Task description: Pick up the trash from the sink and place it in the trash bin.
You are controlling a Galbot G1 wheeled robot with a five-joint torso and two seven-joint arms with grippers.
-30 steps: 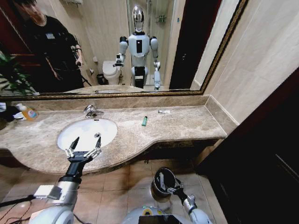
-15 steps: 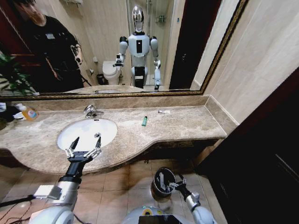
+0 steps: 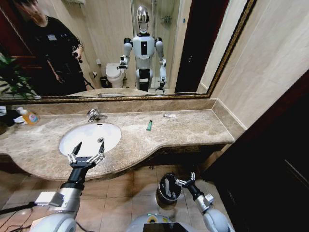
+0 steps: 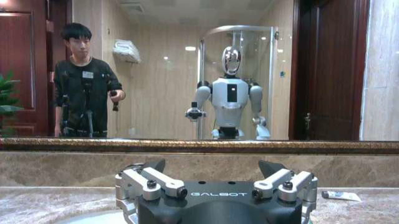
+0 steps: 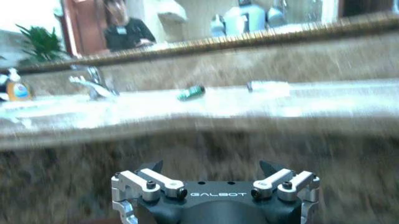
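Since a second earlier, the right gripper (image 3: 185, 180) had lifted away from the trash bin's (image 3: 160, 194) mouth and now hung beside its rim, fingers spread with nothing between them; a white strip (image 3: 166, 188) stood inside the bin. On the head camera, the left gripper (image 3: 86, 151) had stayed over the front rim of the sink (image 3: 113, 133), its fingers apart and empty. A green tube (image 3: 149, 125) lay on the worktop well beyond that gripper, toward the back wall, and a small white tube (image 3: 169, 116) lay near the worktop's back edge.

From the left wrist, the left gripper (image 4: 219, 173) faced the mirror with fingers wide, the white tube (image 4: 340, 196) lying on the worktop off to one side.

From the right wrist, the right gripper (image 5: 215, 176) sat open below the worktop's front edge; the two tubes lay on the worktop above and well away from it.
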